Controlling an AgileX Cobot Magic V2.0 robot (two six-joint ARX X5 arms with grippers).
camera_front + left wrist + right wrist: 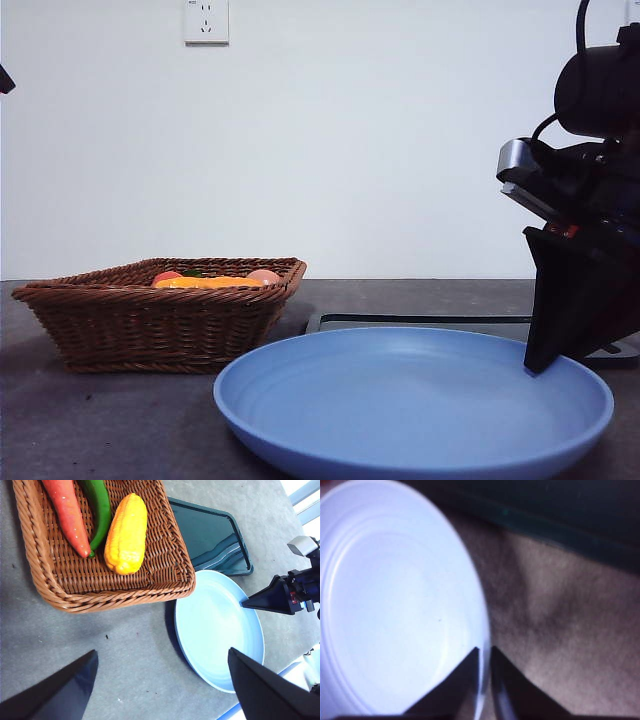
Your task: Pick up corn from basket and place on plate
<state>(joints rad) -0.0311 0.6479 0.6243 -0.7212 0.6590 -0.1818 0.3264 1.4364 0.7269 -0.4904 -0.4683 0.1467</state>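
While its two black jaws stand nearly pressed together, with only a thin slit between the tips, the right gripper [484, 650] sits low over the rim of the plate [395, 605], one jaw inside the rim and one just outside; the rim lies between them. In the front view this gripper [540, 365] is the large dark arm at the right side, its tip pointing down to the blue plate [400, 410] near its right edge. The left gripper [160, 680] hangs high above the table [75, 645], jaws spread wide and empty, over bare grey surface between the basket [110, 587] and the plate [215, 625].

The corn [126, 532] lies inside the basket, well apart from both grippers, on the woven floor toward the side nearest the tray. A green pepper [99, 507] lies just beside the corn, touching or nearly so, and an orange-red carrot [67, 515] lies beyond it. From the front, the corn [205, 283] shows only as an orange-yellow strip above the basket [150, 320] rim, with a small round red fruit and a peach one behind it. The dark tray [210, 535] lies next to the basket and behind the plate. The plate itself is bare.
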